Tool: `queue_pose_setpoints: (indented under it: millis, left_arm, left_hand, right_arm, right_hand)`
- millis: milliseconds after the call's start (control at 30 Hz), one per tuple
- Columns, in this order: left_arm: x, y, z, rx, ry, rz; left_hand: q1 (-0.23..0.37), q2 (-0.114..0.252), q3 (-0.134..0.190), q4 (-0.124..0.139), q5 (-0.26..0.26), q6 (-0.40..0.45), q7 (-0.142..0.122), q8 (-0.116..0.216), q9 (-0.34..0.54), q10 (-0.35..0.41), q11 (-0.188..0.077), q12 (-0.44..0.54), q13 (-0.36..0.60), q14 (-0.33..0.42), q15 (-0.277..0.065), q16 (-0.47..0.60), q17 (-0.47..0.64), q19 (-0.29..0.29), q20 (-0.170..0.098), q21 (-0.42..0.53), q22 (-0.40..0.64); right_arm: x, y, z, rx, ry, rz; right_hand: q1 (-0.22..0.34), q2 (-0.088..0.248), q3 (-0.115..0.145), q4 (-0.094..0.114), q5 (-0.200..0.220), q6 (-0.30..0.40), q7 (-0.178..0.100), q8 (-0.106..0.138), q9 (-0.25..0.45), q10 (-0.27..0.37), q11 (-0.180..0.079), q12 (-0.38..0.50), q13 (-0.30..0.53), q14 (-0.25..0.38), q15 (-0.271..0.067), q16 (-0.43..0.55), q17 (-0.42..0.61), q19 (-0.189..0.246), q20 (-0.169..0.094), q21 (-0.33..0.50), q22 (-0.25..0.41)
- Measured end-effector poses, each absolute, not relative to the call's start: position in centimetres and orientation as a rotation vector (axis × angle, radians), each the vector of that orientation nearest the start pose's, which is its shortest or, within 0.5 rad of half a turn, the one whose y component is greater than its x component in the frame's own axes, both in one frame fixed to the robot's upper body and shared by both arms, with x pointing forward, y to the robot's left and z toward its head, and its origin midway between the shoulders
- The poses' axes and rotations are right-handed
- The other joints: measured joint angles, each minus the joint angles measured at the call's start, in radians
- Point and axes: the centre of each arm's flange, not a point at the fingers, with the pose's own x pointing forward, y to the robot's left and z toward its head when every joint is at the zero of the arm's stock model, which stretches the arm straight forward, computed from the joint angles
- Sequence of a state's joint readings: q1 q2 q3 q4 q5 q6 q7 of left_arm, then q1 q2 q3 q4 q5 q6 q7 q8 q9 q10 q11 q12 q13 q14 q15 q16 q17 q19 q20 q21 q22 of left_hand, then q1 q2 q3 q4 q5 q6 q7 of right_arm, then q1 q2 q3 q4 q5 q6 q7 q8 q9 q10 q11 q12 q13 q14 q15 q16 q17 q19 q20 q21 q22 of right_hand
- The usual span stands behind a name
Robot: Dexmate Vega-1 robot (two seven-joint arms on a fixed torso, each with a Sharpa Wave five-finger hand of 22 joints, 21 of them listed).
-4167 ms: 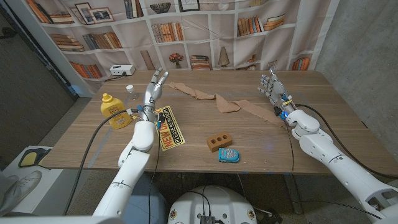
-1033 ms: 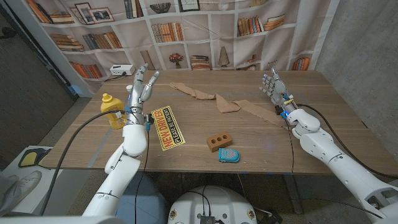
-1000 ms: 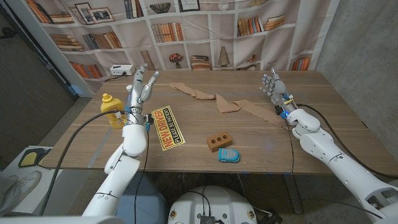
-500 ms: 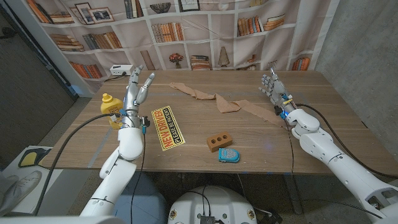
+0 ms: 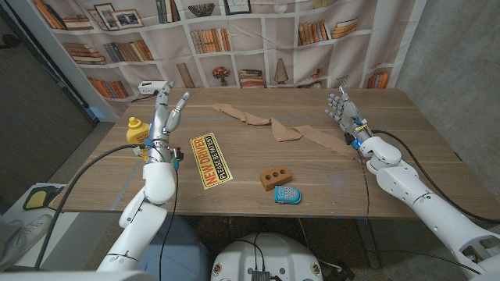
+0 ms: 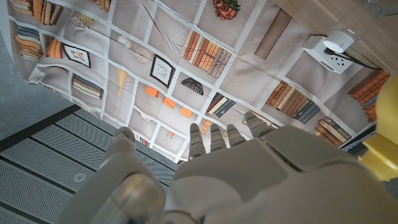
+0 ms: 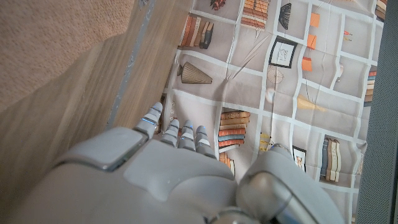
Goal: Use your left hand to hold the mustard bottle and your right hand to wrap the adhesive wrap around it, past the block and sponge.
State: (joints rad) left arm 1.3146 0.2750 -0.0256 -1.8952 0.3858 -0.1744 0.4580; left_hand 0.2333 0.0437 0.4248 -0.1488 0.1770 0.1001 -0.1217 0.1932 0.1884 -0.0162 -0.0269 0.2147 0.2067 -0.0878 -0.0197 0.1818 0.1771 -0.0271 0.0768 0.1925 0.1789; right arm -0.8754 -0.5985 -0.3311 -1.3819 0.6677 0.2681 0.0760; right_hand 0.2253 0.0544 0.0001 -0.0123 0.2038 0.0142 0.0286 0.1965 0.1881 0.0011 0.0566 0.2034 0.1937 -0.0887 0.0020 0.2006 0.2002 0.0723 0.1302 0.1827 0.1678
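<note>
The yellow mustard bottle (image 5: 137, 133) stands upright near the table's left edge; its yellow side (image 6: 384, 144) also shows in the left wrist view. My left hand (image 5: 166, 111) is raised just right of the bottle, fingers spread and holding nothing. The tan adhesive wrap (image 5: 275, 127) lies unrolled in a long strip across the table's far middle, and a stretch of it (image 7: 56, 34) shows in the right wrist view. My right hand (image 5: 341, 107) stands beyond the strip's right end, fingers apart and empty. The brown block (image 5: 276, 178) and blue sponge (image 5: 287, 194) sit near the front middle.
A yellow "new driver" sign (image 5: 209, 160) lies flat between my left arm and the block. A white power box (image 5: 151, 88) with a cable sits at the table's far left corner. Bare wooden table (image 5: 406, 140) surrounds my right arm; a bookshelf backdrop hangs behind.
My left hand has swung to the left, away from the yellow sign and up beside the mustard bottle, now partly covering it. The right arm has not moved.
</note>
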Motion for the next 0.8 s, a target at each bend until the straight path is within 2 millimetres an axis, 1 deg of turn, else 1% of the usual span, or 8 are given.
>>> queue_pose_setpoints:
  millis: [133, 333, 433, 533, 567, 600, 733, 800]
  left_arm:
    - [49.6, 31.5, -3.1, 0.490, -0.877, 0.501]
    - [49.3, 31.9, -3.4, 0.489, -0.869, 0.517]
    - [49.1, 32.1, -3.5, 0.489, -0.869, 0.522]
    - [49.0, 32.2, -3.5, 0.486, -0.870, 0.533]
    - [49.0, 32.3, -3.5, 0.484, -0.871, 0.537]
    - [48.9, 32.3, -3.5, 0.484, -0.873, 0.540]
    - [48.6, 32.6, -4.0, 0.485, -0.874, 0.557]
    - [48.4, 32.8, -4.2, 0.486, -0.877, 0.567]
  left_hand:
    - [0.000, 0.000, 0.000, 0.000, 0.000, 0.004, 0.004, 0.000, 0.000, 0.000, 0.000, 0.000, 0.000, 0.000, 0.000, 0.000, 0.000, 0.000, 0.000, 0.000, 0.000]
    - [0.000, 0.000, 0.000, 0.000, 0.000, 0.004, 0.004, 0.000, 0.000, 0.000, 0.000, 0.004, 0.000, 0.000, 0.000, 0.000, 0.000, 0.000, 0.000, 0.000, 0.000]
    - [0.000, 0.000, 0.000, 0.000, 0.000, 0.009, -0.002, 0.000, 0.000, 0.000, 0.000, 0.004, 0.000, 0.000, 0.000, 0.000, 0.000, 0.000, 0.000, 0.000, 0.000]
    - [0.000, 0.000, 0.000, 0.000, 0.000, 0.012, 0.001, 0.000, 0.000, 0.000, 0.000, 0.004, 0.000, 0.000, 0.000, 0.000, 0.000, 0.000, 0.000, 0.000, 0.000]
    - [0.000, 0.000, 0.000, 0.000, 0.000, 0.016, 0.002, 0.000, 0.000, 0.004, 0.004, 0.008, 0.000, 0.000, 0.000, 0.000, 0.000, 0.000, 0.000, 0.000, 0.000]
    - [0.000, 0.000, 0.000, 0.000, 0.000, 0.018, 0.000, 0.000, 0.000, 0.008, 0.000, 0.008, 0.000, 0.000, 0.000, 0.000, 0.000, 0.004, -0.004, 0.000, 0.000]
    - [0.000, 0.000, 0.000, 0.000, 0.000, 0.025, 0.004, 0.008, 0.000, 0.020, -0.002, 0.008, 0.000, 0.006, -0.013, 0.000, 0.000, 0.009, -0.009, 0.005, 0.000]
    - [0.000, 0.000, 0.000, 0.000, 0.000, 0.029, 0.000, 0.008, 0.000, 0.020, -0.002, 0.008, 0.000, 0.006, -0.013, 0.000, 0.000, 0.015, -0.003, 0.005, 0.000]
  right_arm:
    - [63.4, -31.5, -1.1, -0.022, -0.616, 0.235]
    - [63.4, -31.6, -1.1, -0.024, -0.615, 0.233]
    - [63.4, -31.6, -1.1, -0.025, -0.616, 0.233]
    - [63.5, -31.6, -1.1, -0.025, -0.615, 0.232]
    - [63.5, -31.6, -1.1, -0.025, -0.615, 0.232]
    - [63.5, -31.6, -1.1, -0.025, -0.615, 0.232]
    - [63.5, -31.6, -1.1, -0.027, -0.615, 0.232]
    - [63.5, -31.6, -1.1, -0.027, -0.615, 0.231]
  right_hand:
    - [0.000, 0.000, 0.000, 0.000, 0.000, 0.000, 0.000, 0.000, 0.000, 0.000, 0.000, 0.000, 0.000, 0.000, 0.000, 0.000, 0.000, 0.000, 0.000, 0.000, 0.000]
    - [0.000, 0.000, 0.000, 0.000, 0.000, 0.000, 0.000, 0.000, 0.000, 0.000, 0.000, 0.000, 0.000, 0.000, 0.000, 0.000, 0.000, 0.000, 0.000, 0.000, 0.000]
    - [0.000, 0.000, 0.000, 0.000, 0.000, 0.000, 0.000, 0.000, 0.000, 0.000, 0.000, 0.000, 0.000, 0.000, 0.000, 0.000, 0.000, 0.000, 0.000, 0.000, 0.000]
    - [0.000, 0.000, 0.000, 0.000, 0.000, 0.000, 0.000, 0.000, 0.000, 0.000, 0.000, 0.000, 0.000, 0.000, 0.000, 0.000, 0.000, 0.000, 0.000, 0.000, 0.000]
    - [0.000, 0.000, 0.000, 0.000, 0.000, 0.000, 0.000, 0.000, 0.000, 0.000, 0.000, 0.000, 0.000, 0.000, 0.000, 0.000, 0.000, 0.000, 0.000, 0.000, 0.000]
    - [0.000, 0.000, 0.000, 0.000, 0.000, 0.000, 0.000, 0.000, 0.000, 0.000, 0.000, 0.000, 0.000, 0.000, 0.000, 0.000, 0.000, 0.000, 0.000, 0.000, 0.000]
    - [0.000, 0.000, 0.000, 0.000, 0.000, 0.000, 0.000, 0.000, 0.000, 0.000, 0.000, 0.000, 0.000, 0.000, 0.000, 0.000, 0.000, 0.000, 0.000, 0.000, 0.000]
    - [0.000, 0.000, 0.000, 0.000, 0.000, 0.000, 0.000, 0.000, 0.000, 0.000, 0.000, 0.000, 0.000, 0.000, 0.000, 0.000, 0.000, 0.000, 0.000, 0.000, 0.000]
